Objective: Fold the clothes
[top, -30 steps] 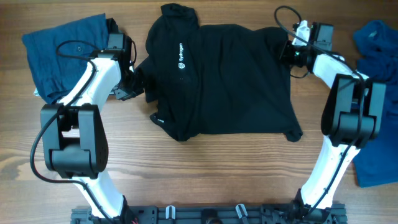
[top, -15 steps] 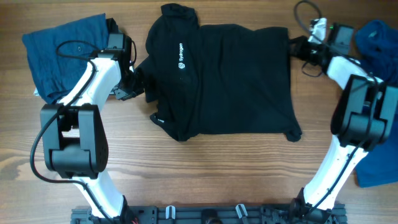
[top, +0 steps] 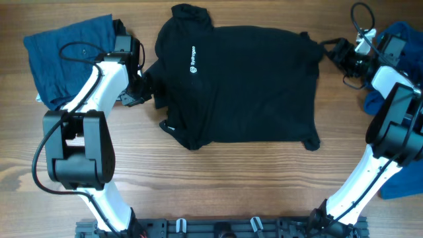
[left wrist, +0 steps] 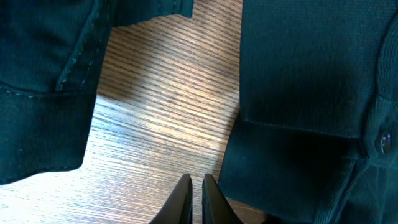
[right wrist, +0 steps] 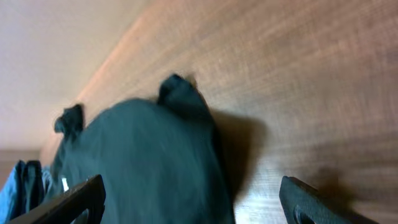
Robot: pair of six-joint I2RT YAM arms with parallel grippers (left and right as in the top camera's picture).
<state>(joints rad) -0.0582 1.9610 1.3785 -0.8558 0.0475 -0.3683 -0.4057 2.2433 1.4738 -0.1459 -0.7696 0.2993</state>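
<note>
The black polo (top: 244, 86) lies spread flat at the table's middle, its white logo (top: 192, 58) near the collar. My left gripper (top: 147, 84) sits at the polo's collar. In the left wrist view it (left wrist: 194, 198) is shut over bare wood with nothing between its fingers, and black cloth (left wrist: 311, 74) lies just to the right. My right gripper (top: 332, 51) hovers just off the polo's upper right corner. In the right wrist view it (right wrist: 193, 205) stands wide open, with the polo's edge (right wrist: 149, 162) below and between its fingers.
A dark teal garment (top: 66, 56) lies crumpled at the back left, behind the left arm. Royal-blue cloth (top: 400, 36) sits at the back right under the right arm, and more blue cloth (top: 400, 178) at the right edge. Wooden table (top: 238, 178) shows in front of the polo.
My right gripper has drawn the polo's upper right corner outward, then opened, let go and moved further right. The left arm has not moved.
</note>
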